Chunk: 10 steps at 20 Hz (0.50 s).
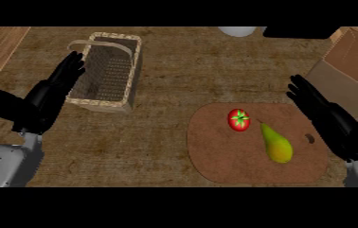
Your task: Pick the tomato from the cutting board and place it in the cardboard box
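- We see only part of the cardboard box (343, 64); the right edge cuts off the rest.
- A white rounded thing (237, 31) and a dark thing (300, 32) are cut at the top; we cannot identify them.
- The right hand (328, 118) runs out past the right edge.
- The left hand (52, 92) hides some of the basket (135, 68) along its left side.
- A dark mark (309, 137) on the cutting board (231, 161) is too small to tell.

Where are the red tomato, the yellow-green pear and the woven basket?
red tomato (239, 119), head view, its middle
yellow-green pear (277, 145), head view, its body
woven basket (133, 75), head view, right rim
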{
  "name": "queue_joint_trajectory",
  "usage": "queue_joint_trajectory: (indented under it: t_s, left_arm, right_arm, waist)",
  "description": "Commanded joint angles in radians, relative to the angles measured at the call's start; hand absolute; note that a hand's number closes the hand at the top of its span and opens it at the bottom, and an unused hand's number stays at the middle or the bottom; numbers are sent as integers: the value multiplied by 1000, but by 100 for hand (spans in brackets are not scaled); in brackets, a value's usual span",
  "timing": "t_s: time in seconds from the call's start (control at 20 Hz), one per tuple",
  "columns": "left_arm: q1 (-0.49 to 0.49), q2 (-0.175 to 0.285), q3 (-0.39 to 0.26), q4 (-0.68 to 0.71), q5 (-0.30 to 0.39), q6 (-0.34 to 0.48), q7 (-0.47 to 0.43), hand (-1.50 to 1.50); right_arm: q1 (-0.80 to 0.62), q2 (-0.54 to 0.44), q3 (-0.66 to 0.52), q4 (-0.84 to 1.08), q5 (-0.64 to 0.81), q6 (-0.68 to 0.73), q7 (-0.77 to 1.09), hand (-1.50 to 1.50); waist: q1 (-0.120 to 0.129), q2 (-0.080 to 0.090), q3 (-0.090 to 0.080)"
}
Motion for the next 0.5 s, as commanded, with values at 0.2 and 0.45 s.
queue_joint_trajectory:
  t_s: [0.2, 0.45]
  left_arm:
    - [15, -23, -84, -35, -96, -10, -68, 0]
    - [16, -47, -130, -36, -94, -25, -39, 0]
  right_arm:
    - [56, 174, 54, -13, 311, -526, 88, -150]
    - [113, -55, 97, 86, 647, -599, 93, -150]
  waist:
    - [-36, -1, 30]
    - [-55, 8, 16]
